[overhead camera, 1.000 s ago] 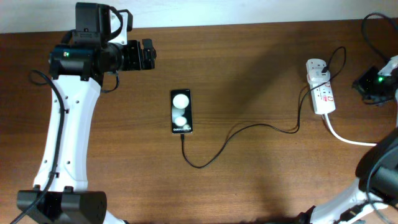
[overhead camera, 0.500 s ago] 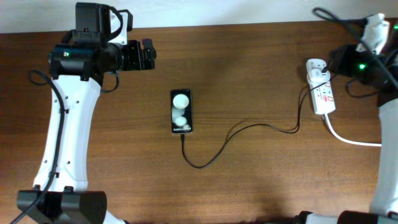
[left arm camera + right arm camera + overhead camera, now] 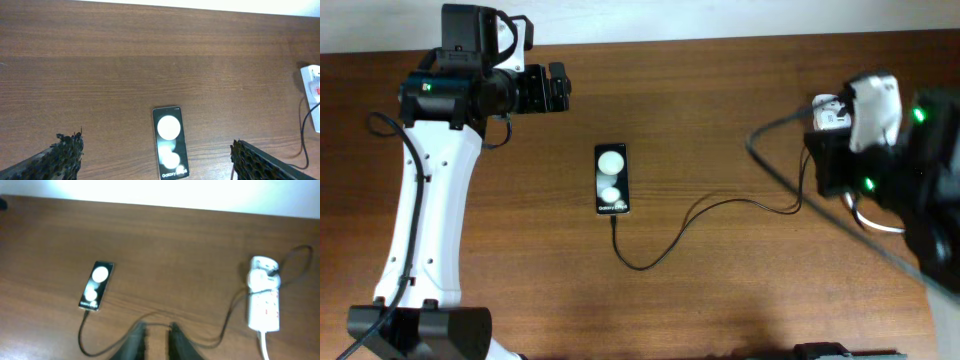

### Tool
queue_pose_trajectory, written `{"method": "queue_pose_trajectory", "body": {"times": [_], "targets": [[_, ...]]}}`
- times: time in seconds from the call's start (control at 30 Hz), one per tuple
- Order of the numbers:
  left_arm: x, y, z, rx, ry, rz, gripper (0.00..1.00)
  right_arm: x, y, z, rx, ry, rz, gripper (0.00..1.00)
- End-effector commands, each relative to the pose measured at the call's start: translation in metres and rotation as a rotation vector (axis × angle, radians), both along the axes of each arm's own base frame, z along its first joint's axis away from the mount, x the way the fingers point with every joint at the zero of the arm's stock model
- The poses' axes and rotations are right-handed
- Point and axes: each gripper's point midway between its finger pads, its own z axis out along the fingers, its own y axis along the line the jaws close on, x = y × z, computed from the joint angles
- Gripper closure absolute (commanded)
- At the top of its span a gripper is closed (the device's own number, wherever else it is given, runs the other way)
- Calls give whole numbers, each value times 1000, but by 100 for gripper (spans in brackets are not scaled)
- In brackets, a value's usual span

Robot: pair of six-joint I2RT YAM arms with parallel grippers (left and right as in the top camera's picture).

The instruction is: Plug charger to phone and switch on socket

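The black phone (image 3: 611, 179) lies flat mid-table, screen up, with two white spots; it also shows in the left wrist view (image 3: 169, 142) and the right wrist view (image 3: 96, 285). The thin black charger cable (image 3: 730, 201) meets the phone's near end, loops and runs right to the white adapter (image 3: 825, 110) on the socket (image 3: 263, 302). In the overhead view my blurred right arm (image 3: 865, 140) hides most of the socket. My left gripper (image 3: 156, 145) is wide open and empty, high above the phone. My right gripper (image 3: 156, 336) is blurred, its fingers apart and empty, above the cable.
A thick white cord (image 3: 261, 347) leaves the socket's near end toward the table's right edge. The socket's end shows at the right edge of the left wrist view (image 3: 312, 85). The table's far edge meets a white wall.
My right arm has swung in from the far right edge and now hangs over the socket, blurred by motion. The left arm, phone and cable have not moved.
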Motion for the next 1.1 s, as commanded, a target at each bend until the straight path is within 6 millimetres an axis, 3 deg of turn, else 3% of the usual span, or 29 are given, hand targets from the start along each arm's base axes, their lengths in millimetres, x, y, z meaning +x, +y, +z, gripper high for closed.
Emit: {"method": "queue_pose_trajectory", "body": {"times": [0.0, 0.03, 0.1, 0.2, 0.3, 0.5, 0.6, 0.8, 1.07], "targets": [[1, 0, -1, 1, 0, -4, 1, -31, -4, -1, -24, 20, -17, 19], [1, 0, -1, 1, 0, -4, 1, -41, -4, -5, -25, 45, -17, 1], [1, 0, -1, 1, 0, -4, 1, -53, -4, -11, -25, 84, -17, 1], [1, 0, -1, 1, 0, -4, 1, -51, -4, -14, -26, 100, -16, 1], [1, 0, -1, 1, 0, -4, 1, -41, -4, -17, -29, 105, -14, 1], [1, 0, -1, 1, 0, -4, 1, -16, -4, -43, -44, 214, 1, 1], [1, 0, -1, 1, 0, -4, 1, -13, -4, -42, -61, 199, 20, 1], [1, 0, -1, 1, 0, -4, 1, -24, -8, -18, -78, -13, -7, 1], [1, 0, -1, 1, 0, -4, 1, -33, -8, -38, -73, -344, -19, 1]]}}
